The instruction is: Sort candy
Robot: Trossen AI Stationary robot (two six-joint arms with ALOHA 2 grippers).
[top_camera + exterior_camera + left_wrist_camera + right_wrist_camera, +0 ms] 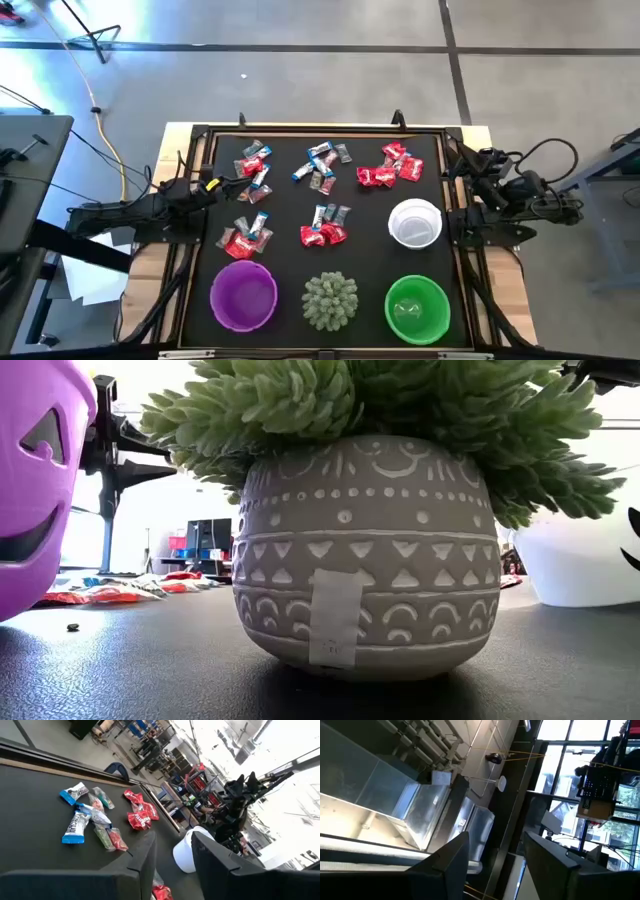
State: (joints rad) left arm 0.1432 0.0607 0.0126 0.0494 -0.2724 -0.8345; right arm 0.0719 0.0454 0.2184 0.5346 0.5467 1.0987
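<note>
1. Holding my left gripper [208, 186] at the left edge of the black mat [290, 262], left of centre in the high view, I see its two dark fingers [145, 862] standing apart in the left wrist view with nothing between them.
2. My right gripper [478, 172] waits off the mat's right edge, at the right of the high view; its fingers [451, 855] are also spread with an empty gap, and its wrist camera looks up at the ceiling and windows rather than at the table.
3. The candy [323, 168] lies in loose heaps on the mat: one heap at upper left [254, 165], one at upper centre, a mostly red heap at upper right [390, 167], one at mid-left [245, 236], and one at mid-centre [324, 228].
4. In the left wrist view, blue-and-white pieces [75, 827] lie at centre left, with red pieces [139, 813] near the middle of the frame.
5. Along the bottom of the high view stand the purple bowl [243, 295] at left, the spiky pale-green plant [330, 300] in the middle, and the green bowl [417, 307] at right.
6. The white bowl [415, 223] sits just above the green one.
7. In the low view the plant's grey patterned pot [365, 555] fills the centre, the purple bowl shows at far left, and candy lies on the mat behind, at lower left.
</note>
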